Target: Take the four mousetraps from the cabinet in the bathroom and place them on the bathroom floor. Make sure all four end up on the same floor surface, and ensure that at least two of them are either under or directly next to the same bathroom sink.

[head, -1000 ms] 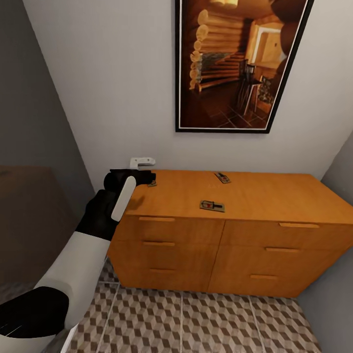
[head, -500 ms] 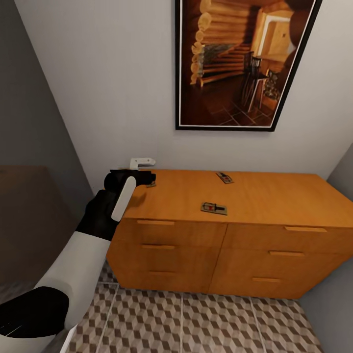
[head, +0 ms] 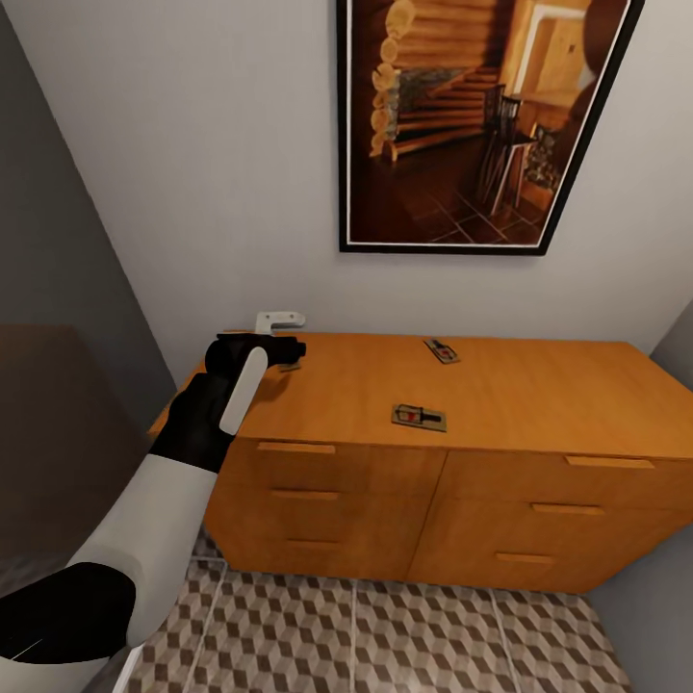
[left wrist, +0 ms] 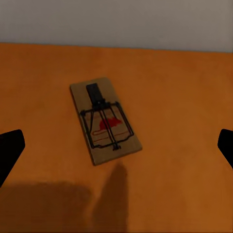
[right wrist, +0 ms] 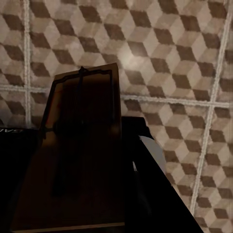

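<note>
The orange-brown cabinet [head: 539, 395] stands against the wall with three mousetraps on its top. One mousetrap [head: 419, 417] lies near the front middle, another [head: 441, 350] near the back. The third mousetrap [head: 290, 366] lies at the back left corner, right by my left gripper [head: 292, 350]. The left wrist view has this mousetrap [left wrist: 106, 121] flat on the wood between the open left gripper's [left wrist: 119, 145] spread fingers [left wrist: 9, 150], untouched. My right gripper [right wrist: 92, 160] is shut on a fourth mousetrap [right wrist: 82, 111], held above the cube-patterned bathroom floor [right wrist: 170, 48].
A large framed picture [head: 462, 125] hangs above the cabinet. The small white piece at the cabinet's back left is part of my left gripper. A grey wall and dark panel [head: 58, 433] close in on the left, another wall [head: 674, 356] on the right. Tiled floor [head: 385, 635] lies before the drawers.
The whole head view has shifted a little, so the camera moved. My left gripper stays over the same back left corner of the cabinet top, and the mousetraps lie as before.
</note>
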### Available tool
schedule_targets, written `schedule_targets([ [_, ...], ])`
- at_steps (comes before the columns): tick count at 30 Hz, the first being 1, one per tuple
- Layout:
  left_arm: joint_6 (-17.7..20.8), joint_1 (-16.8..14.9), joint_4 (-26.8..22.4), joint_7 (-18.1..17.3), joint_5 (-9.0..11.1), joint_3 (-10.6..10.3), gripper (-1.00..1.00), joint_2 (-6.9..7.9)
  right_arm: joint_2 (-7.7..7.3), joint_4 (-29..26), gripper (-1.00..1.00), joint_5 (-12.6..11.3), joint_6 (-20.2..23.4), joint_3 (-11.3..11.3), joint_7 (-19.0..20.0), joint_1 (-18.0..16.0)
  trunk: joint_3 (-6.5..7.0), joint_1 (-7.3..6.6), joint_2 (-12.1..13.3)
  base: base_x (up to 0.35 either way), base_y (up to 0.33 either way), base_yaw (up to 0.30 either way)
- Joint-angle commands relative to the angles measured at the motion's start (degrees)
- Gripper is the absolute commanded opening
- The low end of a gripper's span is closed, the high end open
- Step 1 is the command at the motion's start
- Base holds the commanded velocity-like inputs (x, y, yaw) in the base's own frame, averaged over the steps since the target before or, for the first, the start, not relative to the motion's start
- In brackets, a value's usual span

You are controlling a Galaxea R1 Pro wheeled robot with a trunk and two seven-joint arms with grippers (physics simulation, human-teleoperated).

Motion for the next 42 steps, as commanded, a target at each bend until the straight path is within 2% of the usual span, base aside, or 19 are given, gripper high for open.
schedule_targets([
  [1, 0.14, -0.04, -0.02, 0.56, 0.6, -0.06, 1.0, 0.02, 0.01, 0.05, -1.0, -0.15, -0.18, 0.32, -0.13, -0.03, -0.13, 0.0, -0.03, 0.052, -0.031, 0.0],
  [32, 0.14, -0.04, 0.04, 0.56, 0.54, -0.06, 1.0, 0.03, 0.01, 0.06, -1.0, -0.15, -0.18, 0.32, -0.13, -0.03, -2.39, 0.0, -0.03, 0.032, -0.017, 0.0],
  [42, 0.14, -0.04, 0.0, 0.56, 0.55, -0.06, 1.0, 0.03, 0.01, 0.06, -1.0, -0.15, -0.18, 0.32, -0.13, -0.03, -2.52, 0.0, -0.03, 0.004, -0.002, 0.0],
])
